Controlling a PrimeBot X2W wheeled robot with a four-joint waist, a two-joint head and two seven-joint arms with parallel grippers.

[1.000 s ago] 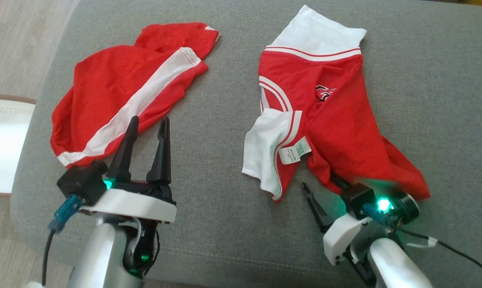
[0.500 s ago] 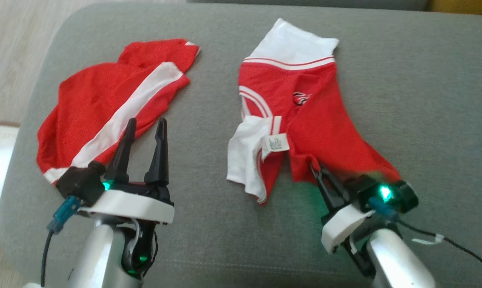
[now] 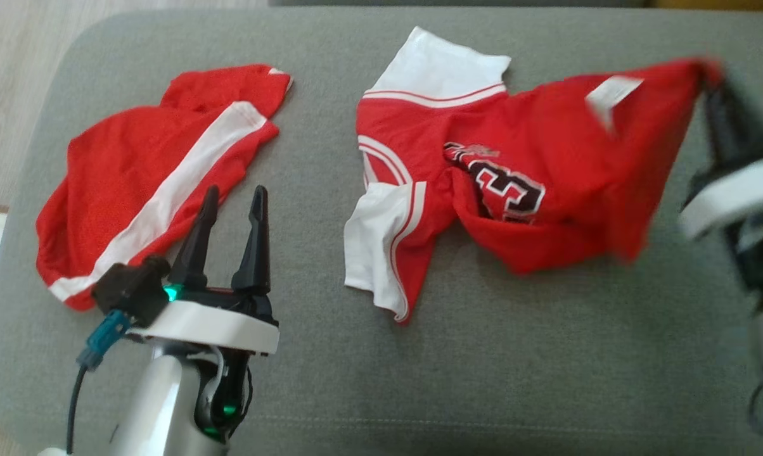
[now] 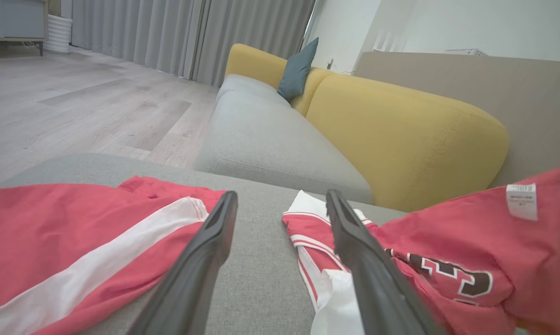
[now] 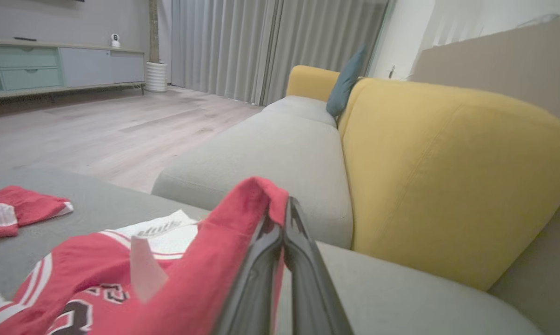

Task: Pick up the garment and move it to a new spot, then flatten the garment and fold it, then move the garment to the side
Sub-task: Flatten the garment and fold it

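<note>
The grey seat cushion (image 3: 381, 367) takes up most of the head view, and a strip of pale wood floor (image 3: 14, 76) runs down the left edge. In the left wrist view, a yellow backrest (image 4: 401, 139) stands beyond the cushion with a teal pillow (image 4: 298, 70) leaning against it.

The jersey (image 3: 407, 190), red with white trim and a dark number, lies from the centre to the upper right of the head view. Its white-sleeved left part rests flat on the cushion. Its right part is bunched and drawn up off the cushion to a peak at the upper right. A striped garment (image 3: 134, 177), red with a white band, lies crumpled at the upper left, well apart from the jersey.

The right tool (image 3: 714, 95) is blurred at the right edge of the head view. In the right wrist view its two fingers are pressed together, clamped on a fold of the jersey's red cloth, which drapes over their tips.

The left tool (image 3: 236, 193) is at the lower left, its fingers spread wide apart and holding nothing. They point over bare cushion between the two garments, with one finger just beside the striped garment's edge. That finger does not touch the edge.

A small white label (image 3: 611, 93) hangs on the raised cloth near the peak.
</note>
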